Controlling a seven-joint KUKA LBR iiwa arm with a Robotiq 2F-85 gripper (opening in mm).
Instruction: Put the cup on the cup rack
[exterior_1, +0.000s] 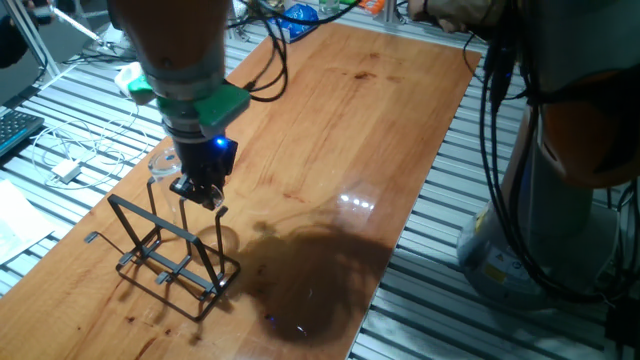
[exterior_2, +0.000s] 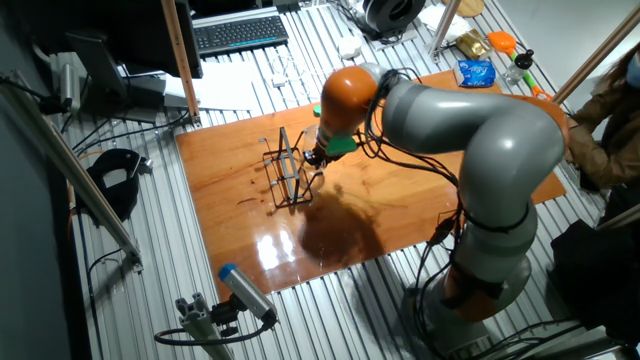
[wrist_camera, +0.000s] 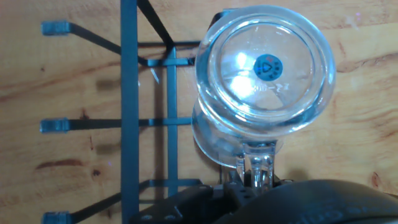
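Observation:
The clear glass cup (wrist_camera: 264, 74) fills the hand view, seen end-on, with a blue sticker on its base. Its handle points toward my gripper (wrist_camera: 256, 180), which is shut on the handle. The black wire cup rack (wrist_camera: 127, 93) lies below and to the left of the cup, and the cup overlaps the rack's right side. In one fixed view the gripper (exterior_1: 203, 195) hangs just above the rack (exterior_1: 165, 250), with the cup (exterior_1: 214, 236) faintly visible beside the fingers. In the other fixed view the gripper (exterior_2: 315, 160) is beside the rack (exterior_2: 285, 175). Whether the cup touches a prong I cannot tell.
The wooden tabletop (exterior_1: 340, 130) stretches away behind the rack. Cables and a white adapter (exterior_1: 65, 170) lie off its left edge. A keyboard (exterior_2: 240, 32) and small items (exterior_2: 478, 72) sit beyond the table. The arm's base (exterior_2: 480, 280) stands at the side.

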